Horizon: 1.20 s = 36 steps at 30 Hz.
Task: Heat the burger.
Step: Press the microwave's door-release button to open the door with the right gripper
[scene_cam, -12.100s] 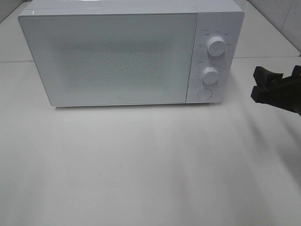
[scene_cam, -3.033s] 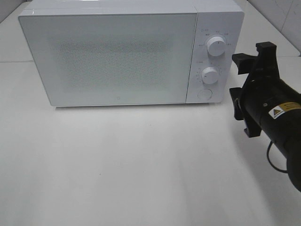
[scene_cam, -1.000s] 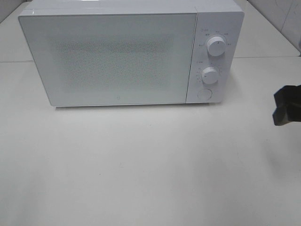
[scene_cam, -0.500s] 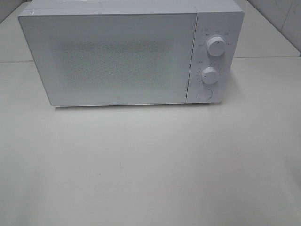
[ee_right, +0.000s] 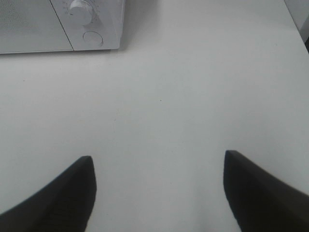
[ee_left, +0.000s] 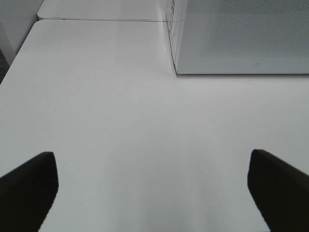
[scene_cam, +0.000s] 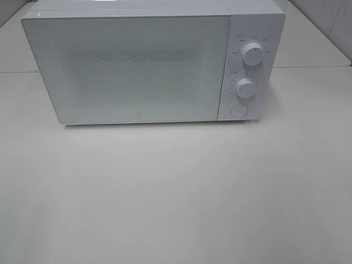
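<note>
The burger is out of view in every frame. A white microwave [scene_cam: 137,66] stands at the back of the white table [scene_cam: 176,192] with its door [scene_cam: 129,69] closed. Neither arm shows in the high view. My left gripper [ee_left: 152,193] hangs open above bare table, with the microwave's front corner [ee_left: 241,38] ahead of it. In the right wrist view my right gripper [ee_right: 159,193] is open over bare table, and the microwave's lower knob [ee_right: 81,10] and round button [ee_right: 92,37] lie ahead of it.
The microwave's control panel has two knobs [scene_cam: 253,54] [scene_cam: 246,88] and a round button [scene_cam: 238,109]. A table seam [scene_cam: 313,67] runs behind the microwave's right side. A tiled wall [scene_cam: 330,16] rises at the back right.
My right gripper has drawn back out of the high view's right edge, where its black tip showed earlier. The microwave and the left arm have not moved.
</note>
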### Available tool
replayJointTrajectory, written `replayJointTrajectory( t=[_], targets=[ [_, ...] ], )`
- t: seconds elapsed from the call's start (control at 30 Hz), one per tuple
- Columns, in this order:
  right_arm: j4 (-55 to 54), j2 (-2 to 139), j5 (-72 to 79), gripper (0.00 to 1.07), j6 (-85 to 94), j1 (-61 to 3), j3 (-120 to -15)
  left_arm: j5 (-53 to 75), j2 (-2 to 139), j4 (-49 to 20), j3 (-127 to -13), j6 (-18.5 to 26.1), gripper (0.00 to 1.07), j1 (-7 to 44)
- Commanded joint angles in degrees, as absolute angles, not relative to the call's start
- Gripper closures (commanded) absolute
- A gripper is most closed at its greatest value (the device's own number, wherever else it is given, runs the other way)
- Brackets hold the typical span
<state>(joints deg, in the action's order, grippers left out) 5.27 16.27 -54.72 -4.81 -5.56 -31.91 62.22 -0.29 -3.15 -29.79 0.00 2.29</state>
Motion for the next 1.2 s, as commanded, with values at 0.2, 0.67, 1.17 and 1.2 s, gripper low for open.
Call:
replayJointTrajectory(
  t=[0.2, 0.67, 1.17, 1.2],
  targets=[
    [5.33, 4.13, -55.29, 0.35, -4.18, -5.44, -28.13, 61.42, -1.2, -3.32, -29.56, 0.0, 0.06, 2.64],
    [4.07, -1.95, -55.23, 0.35, -4.18, -5.44, -28.07, 61.42, -1.09, -3.32, -29.56, 0.0, 0.06, 2.64],
    [4.13, -1.95, -55.18, 0.35, -4.18, -5.44, -28.07, 61.42, -1.09, -3.32, -29.56, 0.0, 0.06, 2.64],
    [4.13, -1.95, -55.18, 0.35, -4.18, -5.44, -28.07, 61.42, -1.09, -3.32, -29.56, 0.0, 0.06, 2.64]
  ],
)
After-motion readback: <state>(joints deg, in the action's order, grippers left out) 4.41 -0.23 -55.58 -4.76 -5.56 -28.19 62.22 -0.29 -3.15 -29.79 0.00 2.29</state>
